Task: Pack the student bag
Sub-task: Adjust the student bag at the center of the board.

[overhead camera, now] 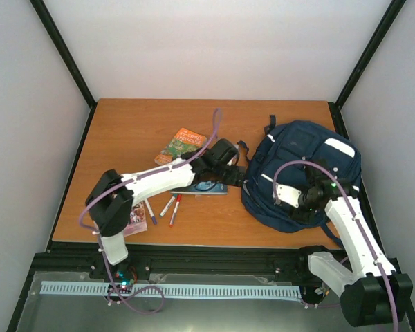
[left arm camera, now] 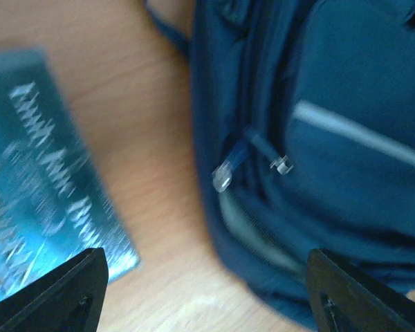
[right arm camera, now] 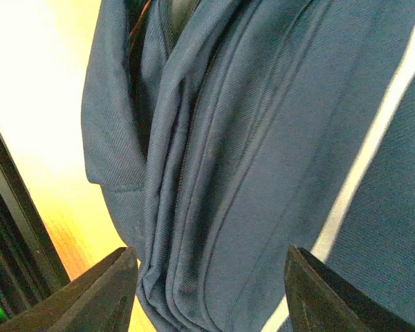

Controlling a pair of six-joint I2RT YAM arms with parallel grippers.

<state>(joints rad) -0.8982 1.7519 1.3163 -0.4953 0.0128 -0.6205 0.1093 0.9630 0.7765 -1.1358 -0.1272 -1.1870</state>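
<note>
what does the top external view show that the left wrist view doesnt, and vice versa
Only the top external: the right arm, an orange-green book, the markers and the student bag's pale patch. Only the left wrist: the zip pulls close up and the left gripper standing open. Both: the teal book beside the student bag on the wooden table.
</note>
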